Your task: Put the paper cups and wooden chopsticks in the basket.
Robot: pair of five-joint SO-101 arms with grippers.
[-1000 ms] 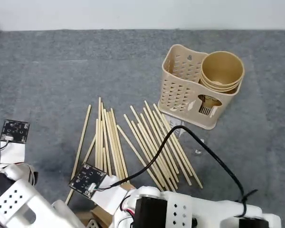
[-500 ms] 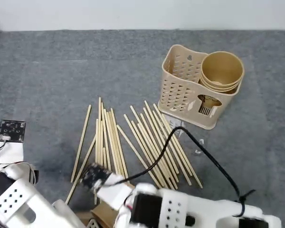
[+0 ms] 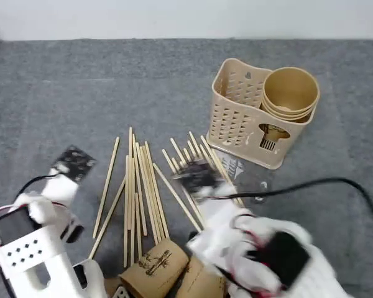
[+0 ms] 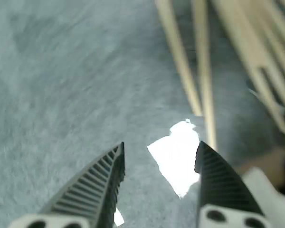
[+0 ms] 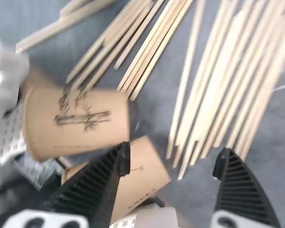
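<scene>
Many wooden chopsticks [image 3: 143,186] lie spread on the grey mat in front of the beige basket [image 3: 236,115]. A stack of paper cups [image 3: 291,92] stands in the basket's right compartment. Two more paper cups [image 3: 155,268] [image 3: 200,282] lie on their sides at the near edge. My left gripper [image 4: 159,152] is open, low over bare mat just left of the chopsticks [image 4: 180,61]. My right gripper [image 5: 173,154] is open above the lying cups [image 5: 76,123] [image 5: 133,175] and the near ends of the chopsticks [image 5: 218,95], with nothing between its fingers.
A small white scrap [image 4: 176,159] lies on the mat between my left fingers. The right arm's black cable [image 3: 323,184] runs across the mat on the right. Bare mat lies to the left and behind the basket.
The right arm has swung right and up over the chopsticks, uncovering the two lying cups. The left arm's wrist has moved right and forward toward the chopsticks.
</scene>
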